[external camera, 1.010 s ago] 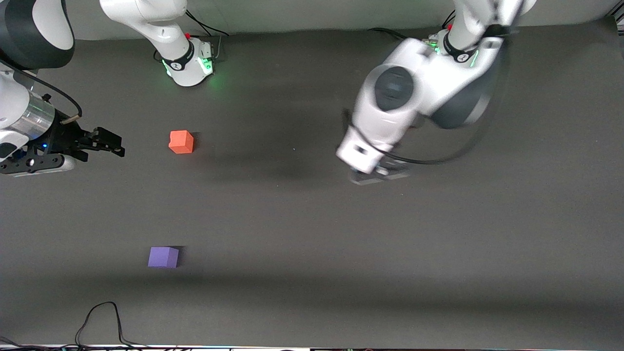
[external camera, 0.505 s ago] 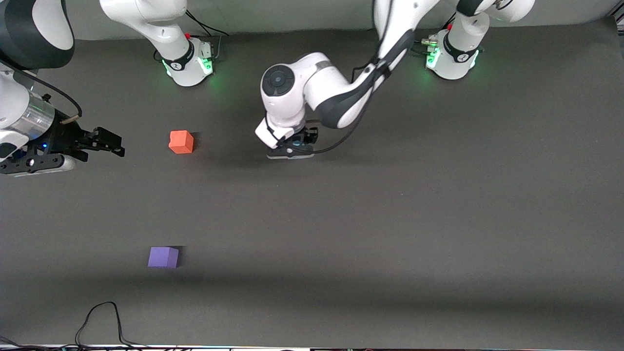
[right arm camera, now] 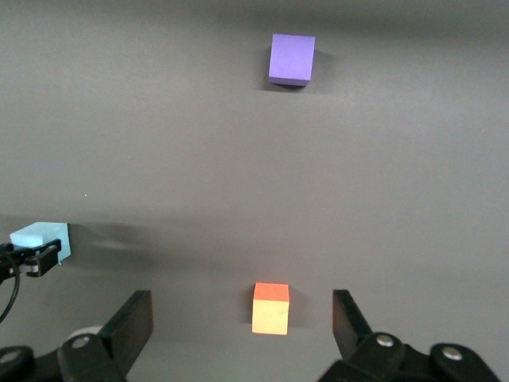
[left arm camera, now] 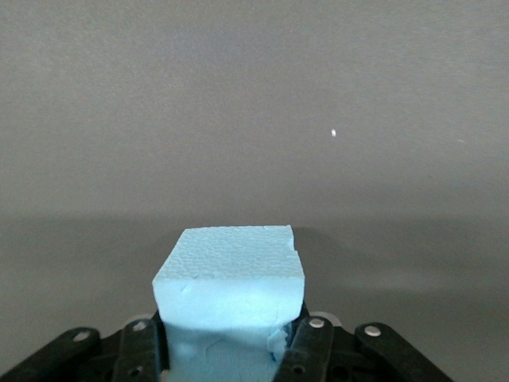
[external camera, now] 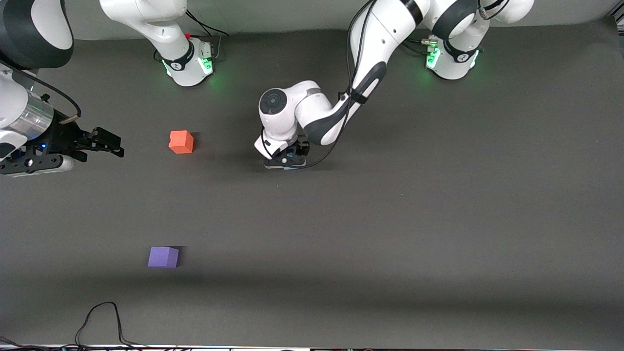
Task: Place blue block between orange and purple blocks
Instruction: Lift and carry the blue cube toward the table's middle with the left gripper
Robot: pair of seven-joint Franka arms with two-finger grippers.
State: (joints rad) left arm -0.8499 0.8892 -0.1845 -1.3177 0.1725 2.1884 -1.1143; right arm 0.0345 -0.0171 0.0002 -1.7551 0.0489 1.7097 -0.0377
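The blue block (left arm camera: pixel 231 278), a light sky-blue cube with a nick on one edge, sits between the fingers of my left gripper (left arm camera: pixel 229 344), which is shut on it. In the front view that gripper (external camera: pixel 287 162) hangs low over the mat's middle, level with the orange block (external camera: pixel 181 142) and toward the left arm's end from it. The purple block (external camera: pixel 163 257) lies nearer the camera than the orange one. My right gripper (external camera: pixel 113 145) waits open over the right arm's end of the table. Its wrist view shows the orange block (right arm camera: pixel 270 309), the purple block (right arm camera: pixel 292 59) and the held blue block (right arm camera: pixel 41 239).
A dark grey mat (external camera: pixel 390 234) covers the table. The two arm bases (external camera: pixel 187 63) (external camera: pixel 451 56) stand along the edge farthest from the camera. A black cable (external camera: pixel 102 317) loops at the nearest edge.
My left arm has swung toward the right arm's end of the table with the blue block, then dropped much lower. The right arm has not moved.
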